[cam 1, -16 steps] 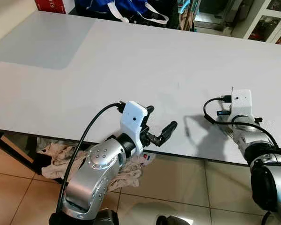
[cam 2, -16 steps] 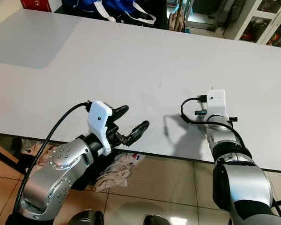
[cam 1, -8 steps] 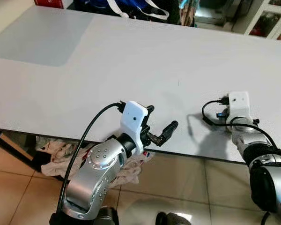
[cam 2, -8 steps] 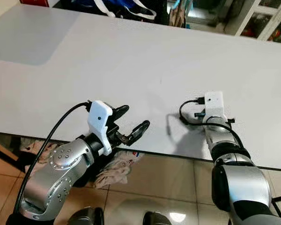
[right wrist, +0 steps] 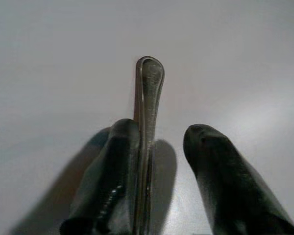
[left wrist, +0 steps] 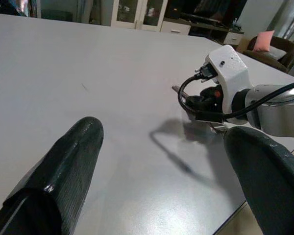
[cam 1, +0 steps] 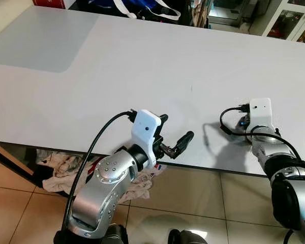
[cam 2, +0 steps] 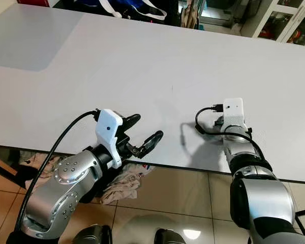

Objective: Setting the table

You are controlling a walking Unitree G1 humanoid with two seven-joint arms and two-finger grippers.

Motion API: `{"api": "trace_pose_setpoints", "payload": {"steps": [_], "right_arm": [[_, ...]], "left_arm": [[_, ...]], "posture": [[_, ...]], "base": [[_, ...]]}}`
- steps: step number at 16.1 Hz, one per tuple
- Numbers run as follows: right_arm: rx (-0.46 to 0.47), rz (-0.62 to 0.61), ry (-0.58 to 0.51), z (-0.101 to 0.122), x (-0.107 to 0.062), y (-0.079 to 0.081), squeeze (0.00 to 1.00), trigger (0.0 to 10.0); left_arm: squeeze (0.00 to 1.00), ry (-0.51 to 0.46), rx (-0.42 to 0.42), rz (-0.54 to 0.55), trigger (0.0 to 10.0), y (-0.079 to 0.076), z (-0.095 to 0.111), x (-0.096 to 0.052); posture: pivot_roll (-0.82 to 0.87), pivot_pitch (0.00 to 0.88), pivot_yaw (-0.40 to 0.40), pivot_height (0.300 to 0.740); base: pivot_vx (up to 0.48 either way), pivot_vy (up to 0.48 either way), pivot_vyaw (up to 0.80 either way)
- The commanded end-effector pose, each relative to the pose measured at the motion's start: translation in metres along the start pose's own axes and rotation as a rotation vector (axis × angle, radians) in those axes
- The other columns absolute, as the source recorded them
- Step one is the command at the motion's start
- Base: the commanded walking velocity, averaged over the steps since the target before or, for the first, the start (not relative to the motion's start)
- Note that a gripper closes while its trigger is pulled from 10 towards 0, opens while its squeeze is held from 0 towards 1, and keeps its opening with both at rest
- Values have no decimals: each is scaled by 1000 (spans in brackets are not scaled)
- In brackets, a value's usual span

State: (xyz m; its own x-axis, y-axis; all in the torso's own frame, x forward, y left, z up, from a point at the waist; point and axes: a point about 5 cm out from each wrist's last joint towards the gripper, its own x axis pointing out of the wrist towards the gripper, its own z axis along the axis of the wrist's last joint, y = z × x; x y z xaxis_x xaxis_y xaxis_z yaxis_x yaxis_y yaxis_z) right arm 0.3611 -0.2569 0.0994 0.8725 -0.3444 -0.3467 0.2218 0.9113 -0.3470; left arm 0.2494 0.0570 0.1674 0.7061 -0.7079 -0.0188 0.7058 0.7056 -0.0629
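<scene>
My right gripper point(right wrist: 161, 129) points down at the white table point(cam 1: 142, 61) near its front right edge. A silver cutlery handle point(right wrist: 149, 81) lies on the table between the gripper's fingers, against one finger point(right wrist: 118, 147), with a gap to the other, so the gripper is open. From the head, the wrist's white camera housing point(cam 1: 260, 108) hides those fingers. My left gripper point(cam 1: 176, 127) hovers open and holds nothing over the front edge of the table, left of the right arm. The left wrist view looks across the tabletop at the right wrist point(left wrist: 225, 73).
A grey patch point(cam 1: 46, 40) marks the table's far left. Bags with white straps point(cam 1: 142, 6) sit past the far edge, and glass-fronted cabinets point(cam 1: 290, 20) stand at the far right. Crumpled cloths point(cam 1: 66, 168) lie on the tiled floor under the table's front edge.
The head camera has shifted slightly, so the whole scene slides a little. Both arms keep nearly the same pose over the table.
</scene>
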Motion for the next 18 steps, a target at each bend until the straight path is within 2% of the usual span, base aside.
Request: {"api": "trace_pose_setpoints", "payload": {"steps": [1,6,18], "right_arm": [[-40,-6,83,-21,-2,-4,1000,10000],[-83,10,39,-11,-1,-1,1000,10000],[-86,3,-67,15,1,0,1000,10000]], "left_arm": [[0,-8,9,-17,10000,-3,3,2],[0,-18,18,-12,10000,-3,4,4],[0,-20,52,-1,10000,-1,0,9]], "posture": [[82,155,-71,740],[76,148,-75,740],[63,112,-78,740]], "base": [[0,0,0],[0,0,0],[0,0,0]]}}
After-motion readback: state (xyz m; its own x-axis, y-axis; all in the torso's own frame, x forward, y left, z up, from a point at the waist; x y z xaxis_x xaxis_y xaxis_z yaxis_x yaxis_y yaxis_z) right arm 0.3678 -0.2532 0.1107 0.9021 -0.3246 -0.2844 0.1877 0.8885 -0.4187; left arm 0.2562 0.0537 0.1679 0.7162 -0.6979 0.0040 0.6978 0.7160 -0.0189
